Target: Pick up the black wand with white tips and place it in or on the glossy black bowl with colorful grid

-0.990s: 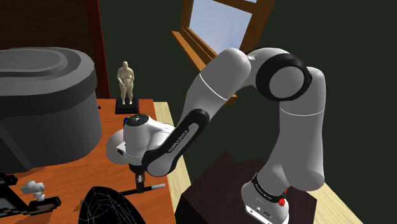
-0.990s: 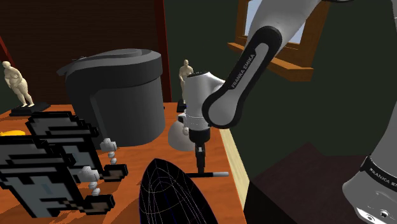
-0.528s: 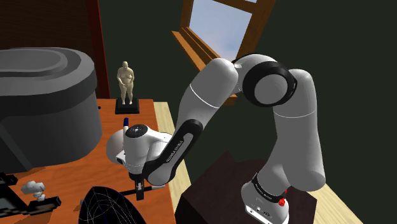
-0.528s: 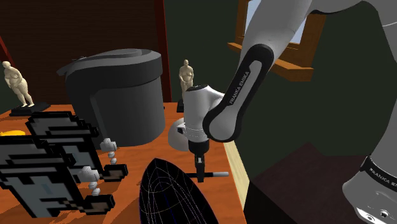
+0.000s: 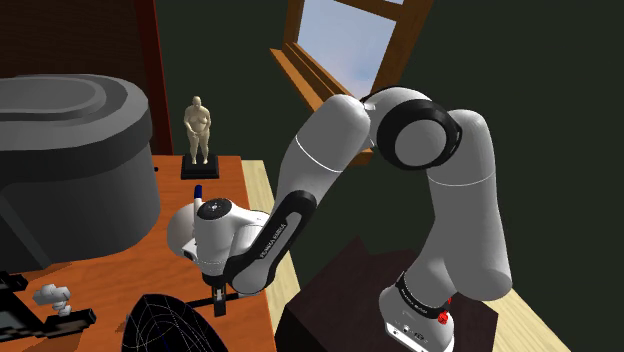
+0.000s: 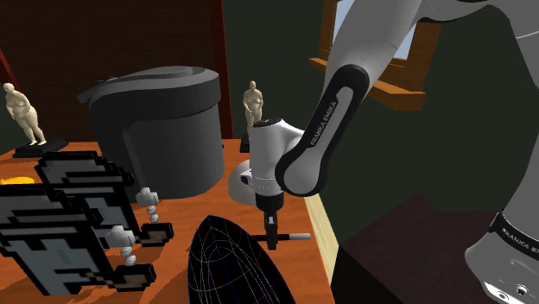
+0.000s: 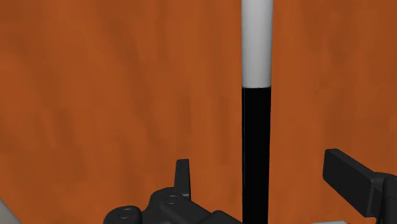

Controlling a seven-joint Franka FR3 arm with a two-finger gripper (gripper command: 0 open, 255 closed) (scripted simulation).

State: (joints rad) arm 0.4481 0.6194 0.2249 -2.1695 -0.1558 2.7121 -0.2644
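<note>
The arm folds low over the orange table (image 6: 186, 212) and the gripper (image 6: 272, 240) points straight down at the wand (image 6: 292, 235). In the second exterior view the wand lies flat on the table near the edge, its white tip sticking out toward three o'clock from the fingers. From the wrist camera it is plain: the black shaft runs between the two fingers (image 7: 183, 175), and there is table showing on either side of it. The hand is spread wide and grips nothing. The wand rests on the wood, bracketed but not touched.

The glossy black bowl (image 6: 226, 263), laced with thin coloured grid lines, sits just beside the gripper at about seven o'clock in the second exterior view. In the shoulder view it lies at eight o'clock from the gripper, at the picture's lower edge.

Around the table, a big dark grey rounded machine (image 6: 164, 129) bulks at ten o'clock from the gripper in the second exterior view. A small tan figurine (image 6: 252, 102) stands on a dark base at twelve o'clock, behind the wrist. A blocky black pixel-shaped object (image 6: 69, 216) spreads out at nine o'clock, well apart from the wand. In the shoulder view a window (image 5: 340, 40) glows at one o'clock above the arm, with the dark stand (image 5: 340, 300) at four o'clock from the gripper
</note>
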